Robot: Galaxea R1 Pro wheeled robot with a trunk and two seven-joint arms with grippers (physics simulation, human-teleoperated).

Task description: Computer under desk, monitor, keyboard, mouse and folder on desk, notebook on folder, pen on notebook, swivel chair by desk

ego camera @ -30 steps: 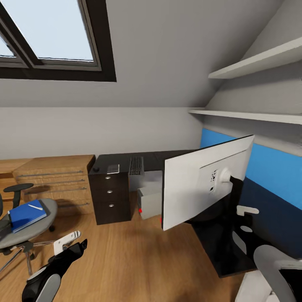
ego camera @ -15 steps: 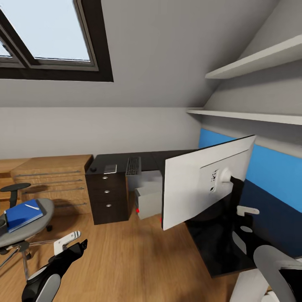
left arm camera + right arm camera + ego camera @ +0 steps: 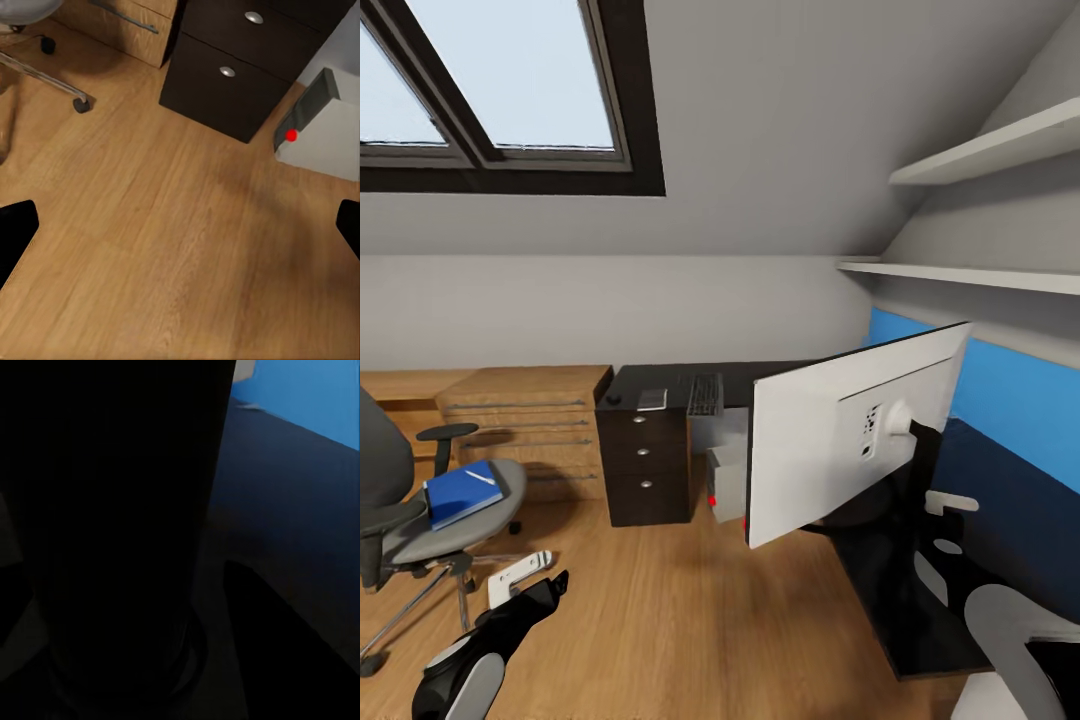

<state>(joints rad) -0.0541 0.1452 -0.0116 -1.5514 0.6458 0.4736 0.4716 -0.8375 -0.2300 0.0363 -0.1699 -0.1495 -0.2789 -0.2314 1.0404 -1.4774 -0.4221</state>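
I see the monitor (image 3: 850, 430) from its white back, close up on the right, its black stand (image 3: 112, 510) dark before the right wrist camera. My right gripper (image 3: 945, 520) is shut on it above the black desk (image 3: 760, 378). The keyboard (image 3: 705, 394), grey notebook (image 3: 652, 399) and mouse (image 3: 615, 399) lie on the desk's far part. Under the desk stands the computer (image 3: 727, 485) beside the drawer unit (image 3: 240, 67). On the swivel chair (image 3: 420, 535) at the left rests the blue folder (image 3: 463, 492) with the pen (image 3: 482, 478) on it. My left gripper (image 3: 180, 229) hangs open over the floor.
A light-wood drawer chest (image 3: 525, 430) stands against the far wall left of the desk. Two white shelves (image 3: 980, 150) run along the right wall above a blue panel (image 3: 1010, 390). Wood floor (image 3: 660, 620) lies between chair and desk. A chair castor (image 3: 81, 105) is near the drawer unit.
The camera has turned, so the room has slid to the right and the chair's back has come into view. The monitor and both arms keep their places in the picture.
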